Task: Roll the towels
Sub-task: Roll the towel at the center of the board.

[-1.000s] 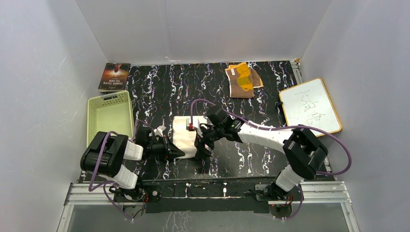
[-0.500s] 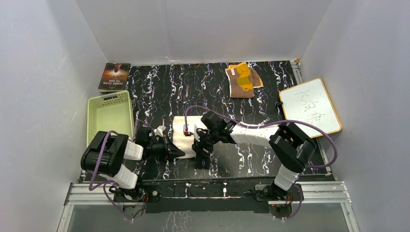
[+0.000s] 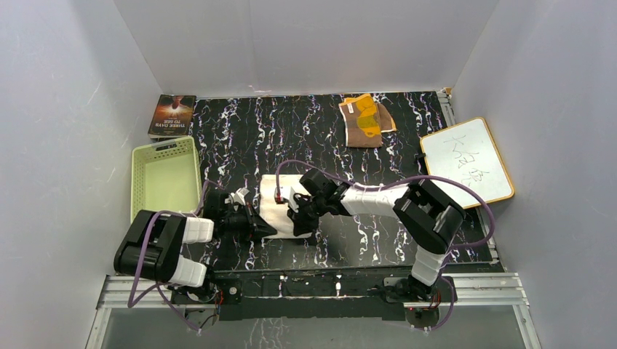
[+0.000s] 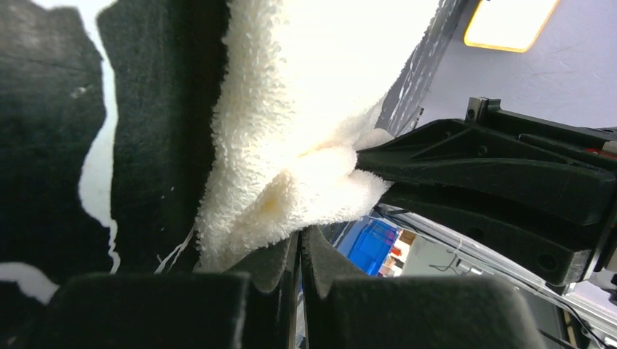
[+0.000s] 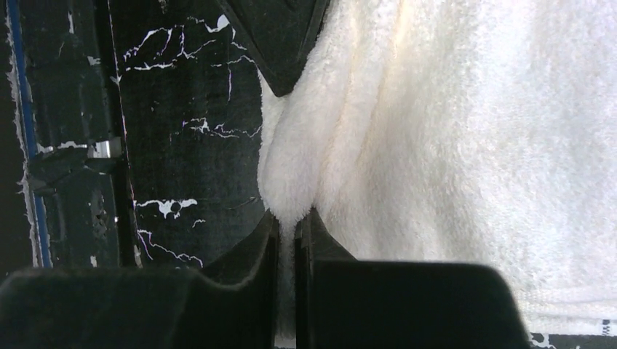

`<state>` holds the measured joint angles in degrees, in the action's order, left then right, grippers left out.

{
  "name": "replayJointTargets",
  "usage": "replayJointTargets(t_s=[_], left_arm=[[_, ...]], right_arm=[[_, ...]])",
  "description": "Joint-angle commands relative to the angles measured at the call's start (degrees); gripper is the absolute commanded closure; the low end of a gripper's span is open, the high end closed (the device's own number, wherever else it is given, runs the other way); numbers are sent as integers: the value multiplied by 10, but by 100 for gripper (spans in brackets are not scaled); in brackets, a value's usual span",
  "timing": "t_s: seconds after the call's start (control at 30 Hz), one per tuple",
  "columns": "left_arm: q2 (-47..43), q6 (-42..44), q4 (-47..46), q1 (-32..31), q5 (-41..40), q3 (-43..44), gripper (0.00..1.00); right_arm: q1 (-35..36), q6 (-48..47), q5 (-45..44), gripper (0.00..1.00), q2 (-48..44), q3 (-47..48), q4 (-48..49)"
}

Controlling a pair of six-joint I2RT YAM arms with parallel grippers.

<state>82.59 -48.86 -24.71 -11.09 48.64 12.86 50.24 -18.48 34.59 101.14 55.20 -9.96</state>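
Note:
The cream-white towel (image 3: 279, 200) lies flat on the black marbled mat near the front, with a small dark mark on its right edge. My left gripper (image 3: 266, 230) is shut on its near-left corner; the fluffy fold (image 4: 291, 189) is pinched at the fingertips (image 4: 271, 263). My right gripper (image 3: 300, 220) is shut on the towel's near edge, with a ridge of cloth (image 5: 295, 207) squeezed between its jaws. The cream towel (image 5: 466, 145) fills the right part of the right wrist view. The brown towel with yellow-orange pattern (image 3: 367, 120) lies crumpled at the back right, away from both grippers.
A pale green basket (image 3: 142, 178) stands at the left. A book (image 3: 173, 115) lies at the back left. A white board with a wooden frame (image 3: 466, 160) rests at the right edge. White walls enclose the mat on three sides.
My right gripper has moved down onto the towel's near edge and closed on the cloth. The left gripper has stayed shut at the near-left corner.

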Motion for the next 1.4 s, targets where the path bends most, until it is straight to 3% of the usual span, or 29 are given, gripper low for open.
replayJointTargets(t_s=[0.0,0.1,0.33,0.6,0.8,1.1,1.27,1.37], left_arm=[[-47,27,121,2,-74,24,100],[-99,29,164,2,-72,53,100],[-158,39,216,2,-49,108,98],[-178,38,222,3,-48,131,97],[-176,49,233,2,-33,149,97],[-230,56,324,4,-69,151,96],[-298,-22,357,3,-87,112,60],[-334,-40,400,3,-99,99,45]], right_arm=[[3,8,1,100,21,18,-2],[-6,25,31,100,28,28,-12],[-48,106,189,100,55,83,-41],[-48,228,181,100,39,79,-7],[-52,301,172,100,85,78,-4],[-78,403,164,100,135,31,82],[-94,431,148,100,161,24,94],[-100,453,143,100,173,21,110]])
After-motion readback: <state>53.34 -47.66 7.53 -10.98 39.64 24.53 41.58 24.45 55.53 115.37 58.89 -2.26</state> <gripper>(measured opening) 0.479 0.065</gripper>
